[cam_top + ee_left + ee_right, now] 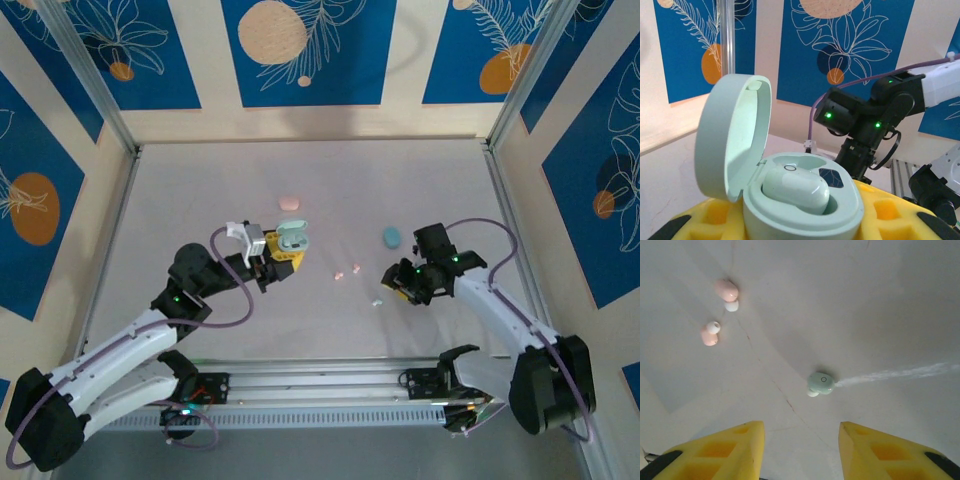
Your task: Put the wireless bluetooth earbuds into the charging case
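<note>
Pale grey tabletop keeps open room along its walled edges. Right gripper stands apart, with a loose mint plastic earbud at its 12 o'clock and two pink plastic earbuds at 10. Left gripper clamps the open round mint charging case, one mint bud seated inside.

I'm looking into a robot lab cell, not a home: a pale desk boxed in by panel walls printed with blue leaf-and-orange patterns, framed by aluminium corner posts. The cabled left arm and right arm sit bolted by a slotted metal rail at the near edge.
</note>
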Controlling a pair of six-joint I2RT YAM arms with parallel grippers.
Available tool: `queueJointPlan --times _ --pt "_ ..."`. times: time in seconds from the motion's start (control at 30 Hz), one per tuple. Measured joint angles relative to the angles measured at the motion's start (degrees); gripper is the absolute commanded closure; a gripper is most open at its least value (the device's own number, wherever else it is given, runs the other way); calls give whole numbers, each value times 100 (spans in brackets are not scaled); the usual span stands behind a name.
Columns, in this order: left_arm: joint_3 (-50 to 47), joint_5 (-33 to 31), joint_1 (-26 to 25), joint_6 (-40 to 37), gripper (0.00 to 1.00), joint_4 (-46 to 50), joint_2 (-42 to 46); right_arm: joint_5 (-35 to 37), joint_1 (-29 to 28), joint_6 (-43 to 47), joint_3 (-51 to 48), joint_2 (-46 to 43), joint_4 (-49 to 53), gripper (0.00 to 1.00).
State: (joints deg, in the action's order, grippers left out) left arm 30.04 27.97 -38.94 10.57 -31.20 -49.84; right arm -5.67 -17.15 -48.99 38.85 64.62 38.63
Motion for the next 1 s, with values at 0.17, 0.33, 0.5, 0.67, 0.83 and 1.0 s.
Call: queueJointPlan --times 0.17,0.33,0.5,0.67,0.83,1.0 --pt "2 0 0 2 74 -2 -42 -76 -431 -201 13 763 -369 43" --pt "2 0 0 -2 74 0 -48 11 -802 -352 59 1305 -518 42" --pt "2 0 0 -2 74 4 -48 181 -916 -476 107 1534 -584 43" --pt "2 -2 0 -2 74 4 -48 354 -975 -509 225 1679 -634 46" --pt "2 -2 0 -2 74 4 -48 483 -1012 -507 378 1886 -636 47" --pt "2 -2 0 -2 74 4 -48 590 -1121 -461 533 2090 -599 51"
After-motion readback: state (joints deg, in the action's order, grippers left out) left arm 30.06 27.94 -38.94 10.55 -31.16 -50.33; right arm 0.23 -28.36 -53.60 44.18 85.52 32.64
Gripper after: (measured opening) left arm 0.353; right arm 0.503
